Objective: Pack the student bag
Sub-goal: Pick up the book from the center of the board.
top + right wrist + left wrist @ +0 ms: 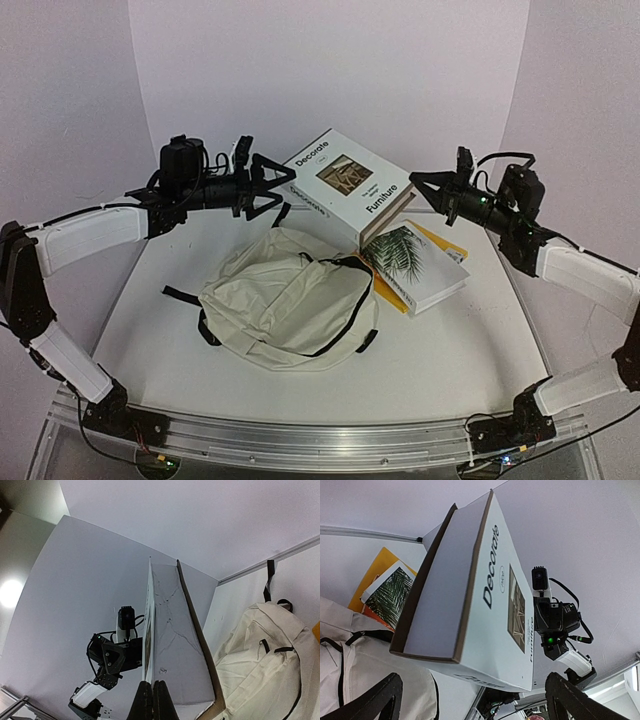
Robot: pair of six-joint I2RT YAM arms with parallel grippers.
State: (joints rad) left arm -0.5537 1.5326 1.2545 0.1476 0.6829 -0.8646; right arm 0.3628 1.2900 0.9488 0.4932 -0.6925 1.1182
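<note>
The student bag [285,305], a cream backpack with black straps and zippers, lies flat in the middle of the table; it also shows as the bag [360,665] and the bag [265,660] in the wrist views. Behind it a thick white book [350,185] titled "Decorate Furniture" is tilted up. My right gripper [415,182] is shut on the right edge of its cover [150,645], the fingertips [145,700] pinching it. My left gripper [288,188] stands open at the book's left corner [490,675], one finger [380,700] on each side of it and apart from it.
A second book with a palm-leaf cover [415,262] lies right of the bag on a yellow-orange one [443,238], under the raised book's near corner. Pale walls close in the back and sides. The metal rail [320,440] with the arm bases runs along the near edge.
</note>
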